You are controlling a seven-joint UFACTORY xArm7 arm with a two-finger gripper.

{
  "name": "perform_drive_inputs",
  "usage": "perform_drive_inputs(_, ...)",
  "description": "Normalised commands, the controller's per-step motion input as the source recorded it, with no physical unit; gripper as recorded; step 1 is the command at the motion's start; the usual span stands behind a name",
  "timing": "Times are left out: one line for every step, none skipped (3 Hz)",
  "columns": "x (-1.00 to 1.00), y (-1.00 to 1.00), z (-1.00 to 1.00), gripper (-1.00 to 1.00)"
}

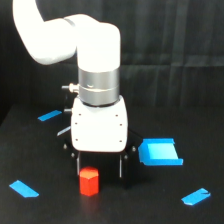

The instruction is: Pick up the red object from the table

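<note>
A: Where the red block (pixel 89 181) sits, low and left of centre in the frame, what is around it?

B: It stands upright on the black table (pixel 150 205), with the gripper (pixel 99 167) right above and behind it. One dark finger (pixel 78 163) shows at the block's upper left, the other further to the right, near the middle of the frame.

A: Are the jaws holding it?

B: They stand spread, wider than the block. The left finger looks close to the block's top edge, but whether it touches I cannot tell. The right finger is clear of it.

A: And further out?

B: A white arm (pixel 95 45) rises to the upper left of the frame. A blue square patch (pixel 160 152) lies right of the gripper. Blue strips lie at lower left (pixel 23 188), lower right (pixel 195 197) and mid left (pixel 49 115).
</note>
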Motion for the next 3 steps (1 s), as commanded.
perform_drive_inputs(0.06, -0.39, -0.42, 0.91)
perform_drive_inputs(0.06, 0.07, -0.24, -0.78)
perform_drive_inputs(0.08, 0.13, -0.14, -0.94)
